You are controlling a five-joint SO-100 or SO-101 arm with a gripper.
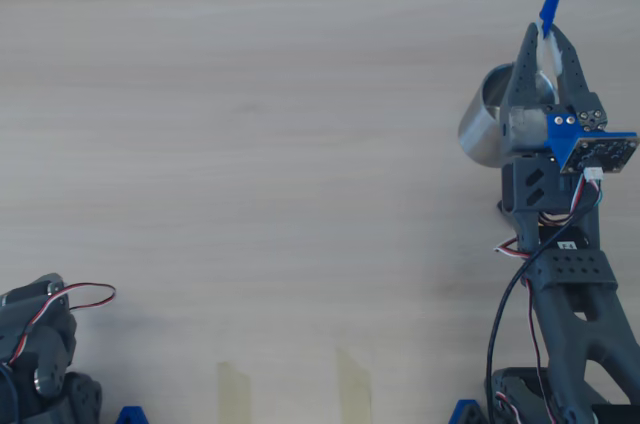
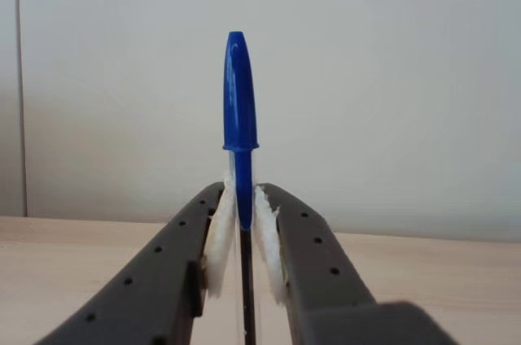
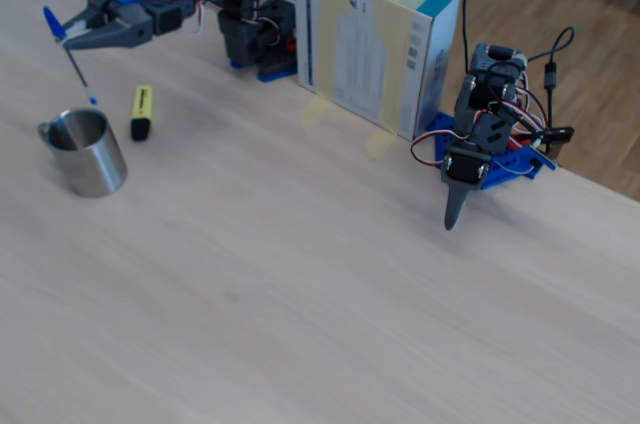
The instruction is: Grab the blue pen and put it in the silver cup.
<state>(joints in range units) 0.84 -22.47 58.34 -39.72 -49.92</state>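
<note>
The blue pen [image 2: 240,101] stands upright between my gripper's [image 2: 242,203] white-padded fingers, blue cap on top. The gripper is shut on its clear barrel just below the cap. In the fixed view the gripper [image 3: 68,39] holds the pen [image 3: 75,62] tilted in the air. The pen's small blue lower end hangs just above the far rim of the silver cup [image 3: 88,154]. Seen from overhead, the gripper [image 1: 543,34] reaches over the cup [image 1: 485,129] and covers its right side. The pen's cap [image 1: 550,9] sticks out past the fingertips.
A yellow highlighter [image 3: 141,111] with a black cap lies just right of the cup in the fixed view. A tall white and teal box [image 3: 375,39] stands at the table's back. A second arm [image 3: 480,139] rests folded at the right edge. Tape strips [image 1: 235,389] mark the table.
</note>
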